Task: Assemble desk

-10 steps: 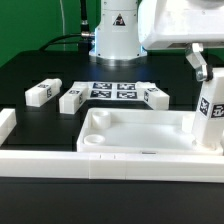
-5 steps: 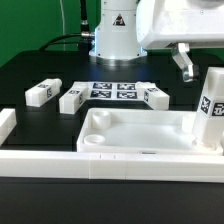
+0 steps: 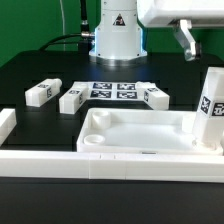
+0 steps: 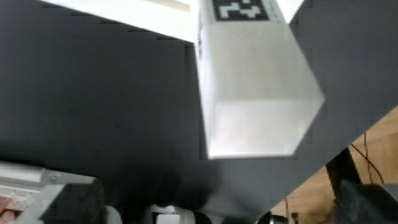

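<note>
Desk leg [image 3: 210, 105] stands upright directly below my hand [image 3: 207, 42], untouched by it; my hand is spread wide and holds nothing. Beside the leg, lower than my hand, lies the tabletop [image 3: 135, 125]; three more legs [image 3: 72, 98] lie farther off.

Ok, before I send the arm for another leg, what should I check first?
1. Claw open and holding nothing: ok.
2. Claw lifted clear of the upright leg: ok.
3. Upright leg fully seated in the tabletop corner on the exterior view's right: cannot tell, the rim hides the joint.
4. Loose legs lying on the table behind the tabletop, nothing on top of them: ok.
5. Tabletop sitting squarely along the border wall: looks ok; contact cannot be confirmed.
</note>
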Robot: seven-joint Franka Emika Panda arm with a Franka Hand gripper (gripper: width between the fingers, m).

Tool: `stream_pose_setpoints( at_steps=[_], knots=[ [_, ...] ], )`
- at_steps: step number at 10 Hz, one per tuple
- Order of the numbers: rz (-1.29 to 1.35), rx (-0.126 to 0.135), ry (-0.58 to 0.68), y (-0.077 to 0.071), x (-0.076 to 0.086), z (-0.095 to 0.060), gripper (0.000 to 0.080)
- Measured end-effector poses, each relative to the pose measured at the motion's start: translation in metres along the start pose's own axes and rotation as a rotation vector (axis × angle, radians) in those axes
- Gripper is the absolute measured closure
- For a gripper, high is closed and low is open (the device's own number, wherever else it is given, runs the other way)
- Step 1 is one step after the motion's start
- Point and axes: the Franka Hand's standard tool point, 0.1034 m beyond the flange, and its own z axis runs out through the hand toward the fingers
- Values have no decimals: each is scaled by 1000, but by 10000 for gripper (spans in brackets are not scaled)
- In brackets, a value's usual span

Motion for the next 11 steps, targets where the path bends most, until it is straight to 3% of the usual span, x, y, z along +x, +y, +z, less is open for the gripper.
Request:
stream_pose_setpoints(
  at_steps=[3, 4, 5, 6, 7, 10, 11],
  knots=[
    [0, 12, -37, -3, -3, 4, 151],
    [31, 22, -73, -10, -10, 9, 151],
    [53, 52, -196, -19, -18, 11, 151],
    [55, 76, -295, -21, -14, 8, 151],
    [59, 80, -313, -20, -8, 11, 151],
    [57, 112, -503, -24, -22, 13, 151],
    [57, 108, -476, -22, -16, 15, 151]
  ],
)
